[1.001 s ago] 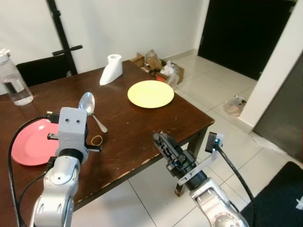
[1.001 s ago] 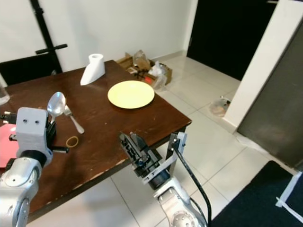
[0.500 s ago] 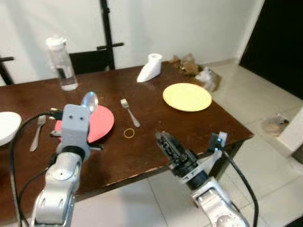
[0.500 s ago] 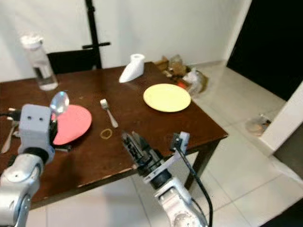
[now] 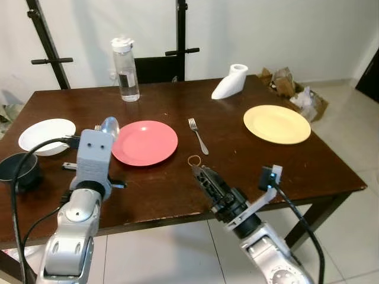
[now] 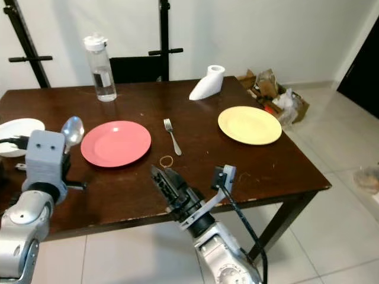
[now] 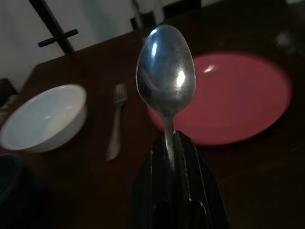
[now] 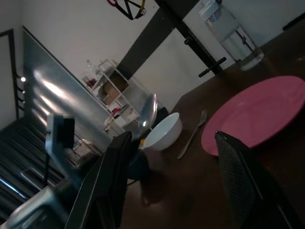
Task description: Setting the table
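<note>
View has swung left along the desk (image 5: 249, 168); pink plate (image 5: 144, 142) now ahead; left gripper (image 7: 172, 143) jaws clamped on upright spoon (image 7: 166, 78), near plate's left edge; right gripper (image 5: 203, 177) jaws apart, empty; placing looks next.

Left arm raised at the robot's left, forearm about level; left pincer (image 7: 172, 143) with fingers pressed together around the handle of a spoon (image 7: 166, 71), bowl pointing up. Right arm extended forward and low; right pincer (image 8: 176, 181) with its two black fingers spread apart, holding nothing.
</note>
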`<state>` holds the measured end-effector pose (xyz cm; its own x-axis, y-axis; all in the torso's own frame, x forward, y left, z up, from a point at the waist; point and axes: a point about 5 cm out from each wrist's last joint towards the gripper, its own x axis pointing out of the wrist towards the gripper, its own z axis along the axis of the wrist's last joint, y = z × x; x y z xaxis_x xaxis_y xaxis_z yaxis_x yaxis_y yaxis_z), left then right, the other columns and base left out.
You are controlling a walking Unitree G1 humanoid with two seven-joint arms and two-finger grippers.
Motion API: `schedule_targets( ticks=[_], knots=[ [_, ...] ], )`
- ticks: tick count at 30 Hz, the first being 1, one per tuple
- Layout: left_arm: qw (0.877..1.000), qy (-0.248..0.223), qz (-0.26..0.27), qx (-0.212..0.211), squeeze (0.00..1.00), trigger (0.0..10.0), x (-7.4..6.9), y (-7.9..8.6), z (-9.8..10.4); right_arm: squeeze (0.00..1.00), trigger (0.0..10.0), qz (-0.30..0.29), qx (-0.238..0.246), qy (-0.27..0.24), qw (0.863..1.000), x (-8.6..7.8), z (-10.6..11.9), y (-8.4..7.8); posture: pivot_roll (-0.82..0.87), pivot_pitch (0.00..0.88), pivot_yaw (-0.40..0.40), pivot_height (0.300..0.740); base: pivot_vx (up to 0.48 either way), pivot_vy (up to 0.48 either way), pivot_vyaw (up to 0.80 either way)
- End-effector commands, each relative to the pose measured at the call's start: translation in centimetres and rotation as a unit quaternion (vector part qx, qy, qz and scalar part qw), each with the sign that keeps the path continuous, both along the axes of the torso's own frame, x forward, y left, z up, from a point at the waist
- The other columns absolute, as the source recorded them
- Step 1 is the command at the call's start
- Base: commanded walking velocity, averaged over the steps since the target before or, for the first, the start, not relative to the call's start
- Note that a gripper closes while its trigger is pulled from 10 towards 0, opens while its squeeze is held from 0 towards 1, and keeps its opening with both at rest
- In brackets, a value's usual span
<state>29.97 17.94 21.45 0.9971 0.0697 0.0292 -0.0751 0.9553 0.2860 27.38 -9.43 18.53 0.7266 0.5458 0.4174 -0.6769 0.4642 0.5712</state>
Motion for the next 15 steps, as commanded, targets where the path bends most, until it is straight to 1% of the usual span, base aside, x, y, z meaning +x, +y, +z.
schedule_targets(
  ticks=[1,6,8,10,12,15],
  knots=[
    [0.999,0.040,-0.010,0.005,0.00,10.0,0.0,0.2,-1.0,0.00,10.0,-0.002,-0.002,0.011,1.000,-0.1,-0.4,0.0,0.10,0.065,0.066,0.740,0.000,0.000,0.74],
    [0.995,0.088,-0.039,0.009,0.00,10.0,0.0,0.4,-2.1,0.00,10.0,-0.023,-0.009,0.016,1.000,0.2,-0.7,-0.7,0.10,0.058,0.066,0.740,0.000,0.000,0.74],
    [0.994,0.096,-0.043,0.007,0.00,10.0,0.0,0.5,-2.2,0.00,10.0,-0.028,-0.010,0.017,0.999,0.3,-0.8,-0.9,0.09,0.058,0.065,0.740,0.000,0.000,0.74],
    [0.994,0.097,-0.053,0.013,0.00,10.0,0.0,0.7,-2.2,0.00,10.0,-0.038,-0.013,0.020,0.999,0.5,-0.9,-1.2,0.09,0.058,0.065,0.740,0.000,0.000,0.74],
    [0.994,0.080,-0.072,0.025,0.00,10.0,0.2,0.8,-1.6,0.00,10.0,-0.060,-0.022,0.024,0.998,0.9,-1.1,-1.9,0.09,0.056,0.065,0.740,0.000,0.000,0.74],
    [0.994,0.071,-0.073,0.028,0.00,10.0,0.3,0.8,-1.4,0.00,10.0,-0.068,-0.025,0.024,0.997,1.0,-1.1,-2.1,0.09,0.056,0.066,0.740,0.000,0.000,0.74]
  ],
)
